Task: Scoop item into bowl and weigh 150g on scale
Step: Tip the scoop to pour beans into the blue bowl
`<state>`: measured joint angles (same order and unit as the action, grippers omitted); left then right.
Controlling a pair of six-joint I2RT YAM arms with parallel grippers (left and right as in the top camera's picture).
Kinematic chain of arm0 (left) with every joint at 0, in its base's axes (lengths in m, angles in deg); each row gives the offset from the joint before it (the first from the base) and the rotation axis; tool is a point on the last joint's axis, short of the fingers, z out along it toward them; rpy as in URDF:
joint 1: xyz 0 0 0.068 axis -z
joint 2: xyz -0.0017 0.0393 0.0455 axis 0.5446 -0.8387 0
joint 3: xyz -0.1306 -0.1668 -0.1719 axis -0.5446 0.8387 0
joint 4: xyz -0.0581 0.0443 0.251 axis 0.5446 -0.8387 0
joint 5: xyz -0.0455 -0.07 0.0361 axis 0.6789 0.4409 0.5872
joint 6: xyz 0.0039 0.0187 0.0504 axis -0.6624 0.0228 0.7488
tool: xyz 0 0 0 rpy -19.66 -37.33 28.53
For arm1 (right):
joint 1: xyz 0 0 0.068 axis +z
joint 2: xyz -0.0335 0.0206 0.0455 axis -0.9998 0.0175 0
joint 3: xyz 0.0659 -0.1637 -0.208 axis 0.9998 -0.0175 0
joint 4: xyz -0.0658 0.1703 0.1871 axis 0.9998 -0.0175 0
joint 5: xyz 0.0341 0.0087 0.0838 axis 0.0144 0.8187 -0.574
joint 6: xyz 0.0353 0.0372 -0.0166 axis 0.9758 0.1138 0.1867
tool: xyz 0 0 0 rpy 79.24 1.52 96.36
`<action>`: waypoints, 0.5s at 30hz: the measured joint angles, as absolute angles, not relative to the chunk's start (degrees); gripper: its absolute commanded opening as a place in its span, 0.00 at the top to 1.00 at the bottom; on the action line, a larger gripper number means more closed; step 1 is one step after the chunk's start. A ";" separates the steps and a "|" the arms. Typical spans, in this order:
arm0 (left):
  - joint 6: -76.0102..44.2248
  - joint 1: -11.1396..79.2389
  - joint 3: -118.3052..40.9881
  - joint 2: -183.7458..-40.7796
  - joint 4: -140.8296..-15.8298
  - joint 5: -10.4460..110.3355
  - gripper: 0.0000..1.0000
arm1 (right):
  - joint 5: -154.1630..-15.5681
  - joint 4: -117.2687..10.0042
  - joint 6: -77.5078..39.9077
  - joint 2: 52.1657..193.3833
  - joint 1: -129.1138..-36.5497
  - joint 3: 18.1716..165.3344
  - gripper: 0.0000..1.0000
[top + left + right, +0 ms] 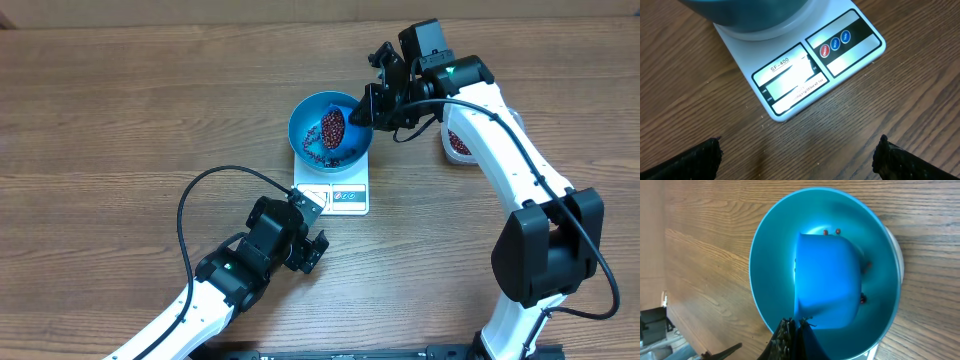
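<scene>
The wooden surface [120,120] fills the overhead view. The white right arm [520,170] runs from the lower right up to the top centre. The left arm [220,280] comes in from the lower left.

The teal bowl [305,115] sits on the white scale [332,195] at centre. The scale's display [790,82] and three round buttons [835,44] face the left wrist camera.

A clear tub [458,142] holding beans lies at the right of the bowl, partly behind the right arm.

The right end effector [368,105] is clamped narrow on the handle of a blue scoop [827,280], which is tilted inside the bowl. The left end effector [314,228] hangs below the scale, spread wide and holding nothing.

Beans [333,128] fill the scoop, and more lie on the bowl's floor
</scene>
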<state>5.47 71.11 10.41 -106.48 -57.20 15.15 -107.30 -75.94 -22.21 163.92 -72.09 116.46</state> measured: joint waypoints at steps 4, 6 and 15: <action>5.47 71.11 10.41 -106.48 -57.18 15.15 0.00 | -106.32 -75.92 -22.19 163.92 -72.07 116.46 0.96; 5.47 71.11 10.41 -106.48 -57.18 15.15 0.00 | -105.86 -75.89 -22.19 163.92 -72.07 116.46 0.96; 5.47 71.11 10.41 -106.48 -57.18 15.15 0.00 | -104.00 -76.05 -22.14 163.92 -71.89 116.62 0.96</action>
<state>5.47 71.11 10.41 -106.48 -57.18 15.15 -104.00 -76.05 -22.14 163.92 -71.89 116.62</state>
